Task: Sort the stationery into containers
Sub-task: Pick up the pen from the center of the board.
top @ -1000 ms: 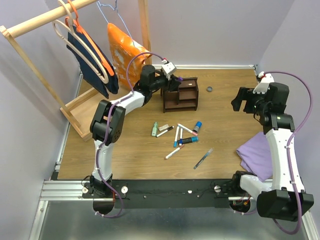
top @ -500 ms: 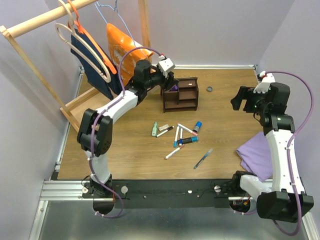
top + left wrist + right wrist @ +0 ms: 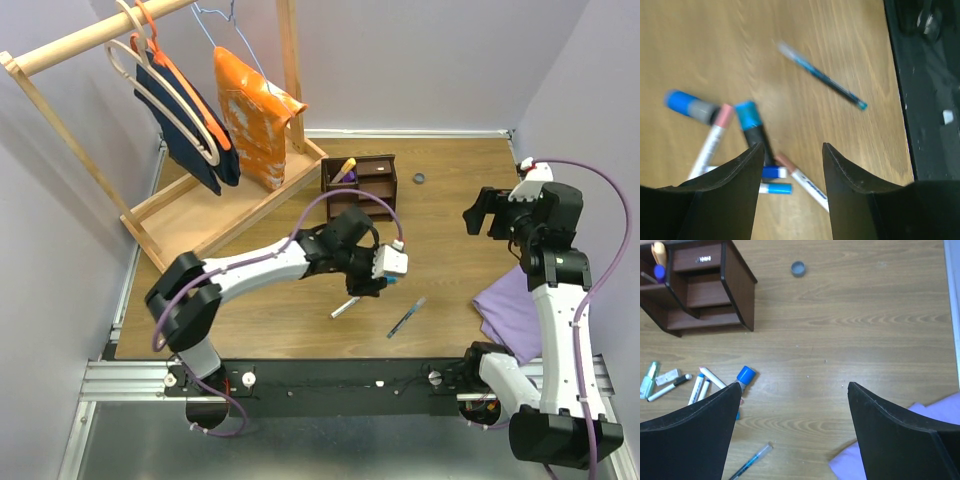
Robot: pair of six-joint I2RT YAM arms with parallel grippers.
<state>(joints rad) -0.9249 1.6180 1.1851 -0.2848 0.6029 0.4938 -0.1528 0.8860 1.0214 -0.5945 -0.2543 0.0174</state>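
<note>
My left gripper is open and empty, low over the pile of pens on the wooden table. In the left wrist view its jaws stand apart above a black marker with a blue cap, a white marker with a brown cap and a pink-capped white marker. A thin teal pen lies apart to the right. The dark brown organizer holds a yellow and a purple item. My right gripper is open and empty, raised to the right of the organizer. The green eraser and the beige piece lie at the left of the pile.
A pale wooden clothes rack with hangers and an orange bag stands at the back left. A purple cloth lies at the right edge. A small grey cap lies right of the organizer. A loose white marker lies below the pile.
My left arm has swung from the organizer's top down and forward to the pen pile. The right arm has barely moved.
</note>
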